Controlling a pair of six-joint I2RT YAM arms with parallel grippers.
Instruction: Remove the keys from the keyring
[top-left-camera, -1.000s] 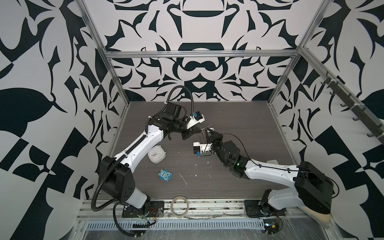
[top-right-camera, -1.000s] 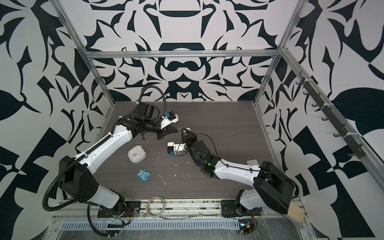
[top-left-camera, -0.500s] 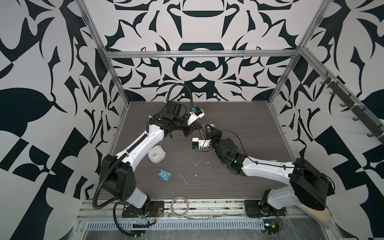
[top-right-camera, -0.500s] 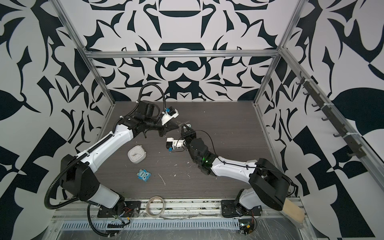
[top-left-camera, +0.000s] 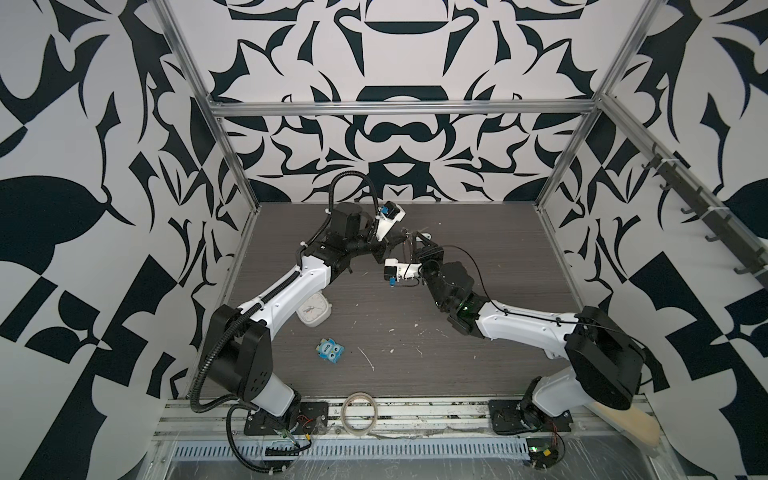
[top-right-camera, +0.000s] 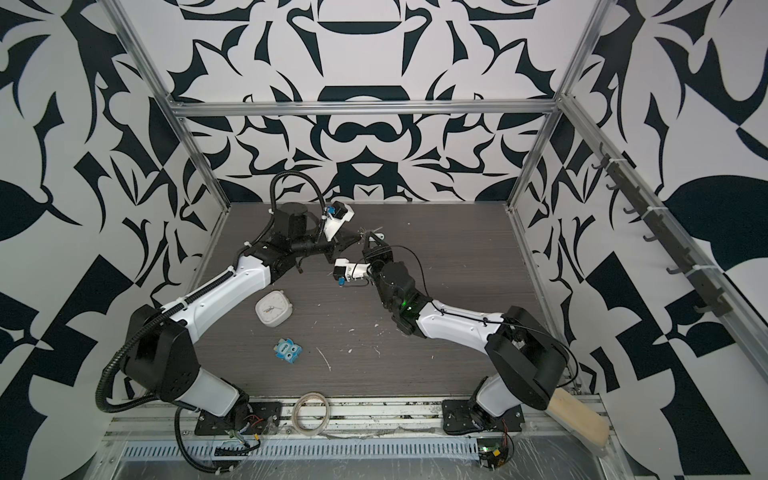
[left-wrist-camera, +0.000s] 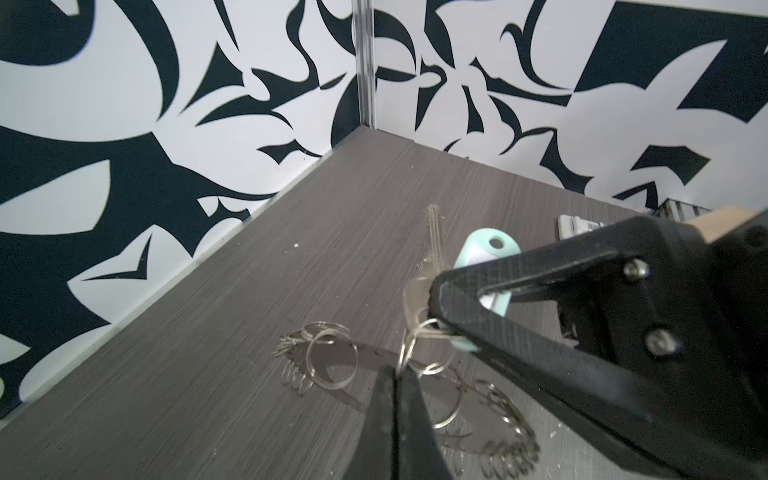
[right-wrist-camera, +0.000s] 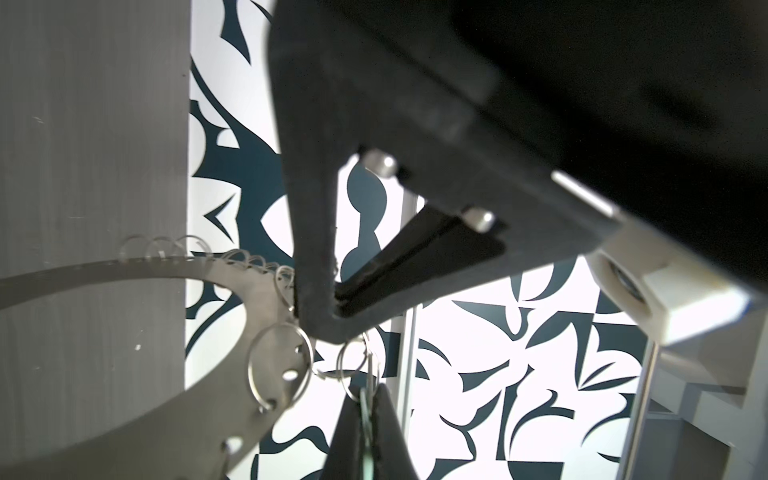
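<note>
— Two claws busy above the desk (left-wrist-camera: 208, 332): where does everything sit?
— Your keyring (right-wrist-camera: 232, 332) hangs clear of it, toward the back. Your left claw (left-wrist-camera: 395, 376) is closed at its fringe, your right claw (right-wrist-camera: 365, 411) clamped on the keys (left-wrist-camera: 417, 299) by the mint tag (left-wrist-camera: 478, 255); the left pinches one thin split ring (left-wrist-camera: 402, 353).
— And the risk?
— Pull apart too sharply and that wire likely slips your left claw, dropping the disc, or the tag slides free.
</note>
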